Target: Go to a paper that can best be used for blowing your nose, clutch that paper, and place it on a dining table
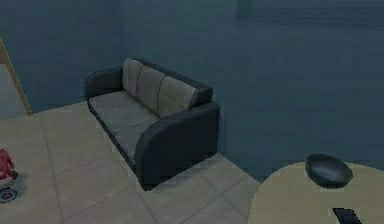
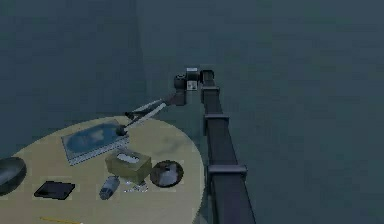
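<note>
The arm (image 2: pixel 222 150) reaches out over the round worktop (image 2: pixel 60 170), probably to bring the tool (image 2: pixel 135 113) to the tissue box (image 2: pixel 130 163). The box stands on the worktop near the tool's tip, on the robot's side of it. Whether the tool's fingers are spread or pressed together cannot be told, nor whether the tool holds anything.

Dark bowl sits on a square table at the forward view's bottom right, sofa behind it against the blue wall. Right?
Not quite: the table is round, not square, as the forward view shows. The dark bowl and the sofa are as you say.
</note>
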